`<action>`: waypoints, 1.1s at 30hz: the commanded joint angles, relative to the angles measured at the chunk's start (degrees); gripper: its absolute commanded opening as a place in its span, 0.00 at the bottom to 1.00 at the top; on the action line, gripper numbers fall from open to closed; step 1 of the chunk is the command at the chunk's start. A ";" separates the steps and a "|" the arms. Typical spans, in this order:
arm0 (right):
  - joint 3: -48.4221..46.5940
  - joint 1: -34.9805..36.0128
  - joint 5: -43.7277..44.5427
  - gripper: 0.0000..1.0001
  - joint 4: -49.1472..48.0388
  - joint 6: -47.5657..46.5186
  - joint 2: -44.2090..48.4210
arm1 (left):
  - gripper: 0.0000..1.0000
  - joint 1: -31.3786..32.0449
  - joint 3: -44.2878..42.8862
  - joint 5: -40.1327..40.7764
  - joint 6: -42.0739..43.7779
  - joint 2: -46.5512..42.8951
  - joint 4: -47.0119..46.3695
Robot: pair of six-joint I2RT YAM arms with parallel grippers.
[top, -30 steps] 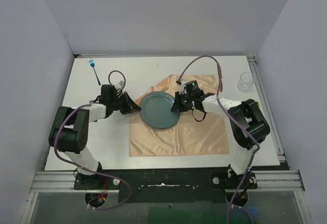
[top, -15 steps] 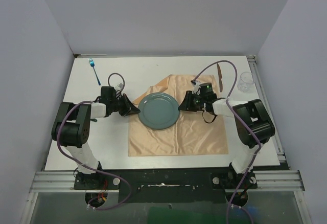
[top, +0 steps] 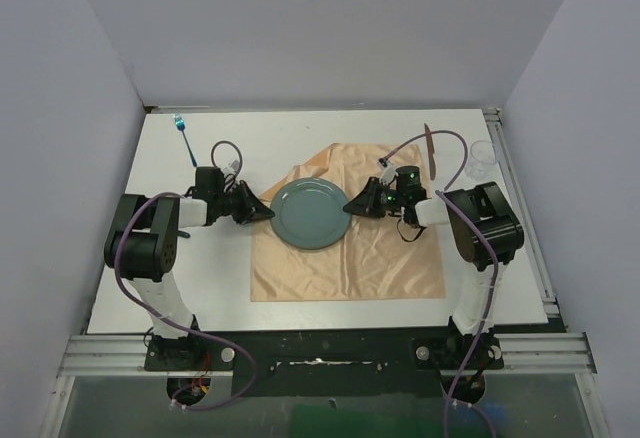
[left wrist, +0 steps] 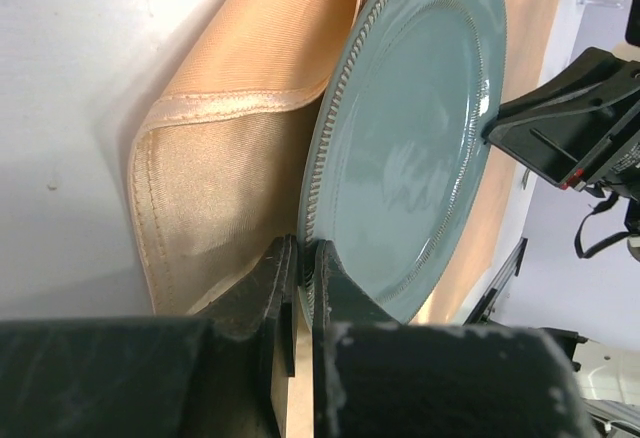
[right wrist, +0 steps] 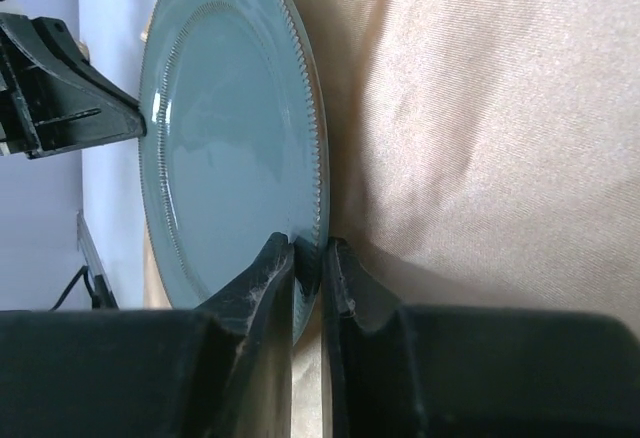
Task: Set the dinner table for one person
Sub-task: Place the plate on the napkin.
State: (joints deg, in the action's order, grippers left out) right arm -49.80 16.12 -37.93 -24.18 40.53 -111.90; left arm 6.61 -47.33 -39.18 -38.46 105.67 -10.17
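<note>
Top cam: the big flat white rectangular dinner table (top: 300,138) w/ aluminium rails fills the middle of the shot, arm bases at its 6 o'clock edge. A shiny peach-orange satin square cloth (top: 350,258) lies on it a bit right of centre, rumpled along its 12 o'clock edge. A round teal-green glazed plate (top: 311,214) w/ a fine beaded rim sits on the cloth's 10 o'clock part.

Left claw (top: 262,212) is clenched on the plate's rim at 9 o'clock, and right claw (top: 355,206) pinches the rim at 3 o'clock. Both wrist cams show black fingers either side of the rim, basically no gap.

Small stuff is hard to read. There's a thin blue utensil (top: 185,138) at 11 o'clock, fork or spoon idk. A slim brown knife-ish thing (top: 430,148) and a clear tumbler (top: 482,158) sit at 2 o'clock. In the wrist cams the fingers hide the plate's near edge.
</note>
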 commanded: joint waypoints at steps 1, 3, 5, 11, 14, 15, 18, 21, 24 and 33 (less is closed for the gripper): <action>1.44 0.59 0.25 0.00 -6.43 -0.03 -3.59 | 0.00 -0.10 -0.46 2.91 2.94 3.38 -0.91; 1.70 0.42 -0.89 0.00 -8.25 0.96 -3.72 | 0.00 -0.11 -0.33 2.33 2.65 3.53 -1.76; 1.69 0.40 -2.06 0.00 -9.49 1.85 -3.04 | 0.00 -0.13 -0.44 1.86 2.24 3.28 -2.32; -0.47 0.48 -2.94 0.00 -6.89 1.33 3.06 | 0.00 -0.15 -1.27 0.50 0.67 0.20 -3.53; -0.94 0.63 -3.02 0.00 -6.01 1.34 6.56 | 0.00 -0.10 -1.94 -0.25 -0.39 -1.52 -3.98; -0.99 0.69 -2.95 0.00 -5.89 1.43 7.59 | 0.00 -0.04 -1.86 -0.60 -0.86 -2.17 -4.35; -0.75 1.07 -2.30 0.00 -5.70 1.56 10.58 | 0.00 -0.02 -1.56 -1.45 -2.64 -4.29 -6.00; -0.76 1.29 -1.97 0.00 -5.05 1.50 12.86 | 0.00 0.07 -1.62 -2.05 -4.34 -6.60 -6.96; -1.54 1.50 -1.89 0.00 -3.23 0.77 13.97 | 0.00 0.30 -2.37 -2.37 -5.33 -8.82 -6.97; -0.92 1.71 -0.58 0.00 1.05 -0.14 16.38 | 0.00 2.57 -5.04 -3.43 -6.76 -9.73 -6.85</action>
State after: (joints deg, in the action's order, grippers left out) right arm -49.28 16.32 -36.71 -21.82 42.15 -100.47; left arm 6.46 -48.51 -39.51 -42.89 98.28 -12.64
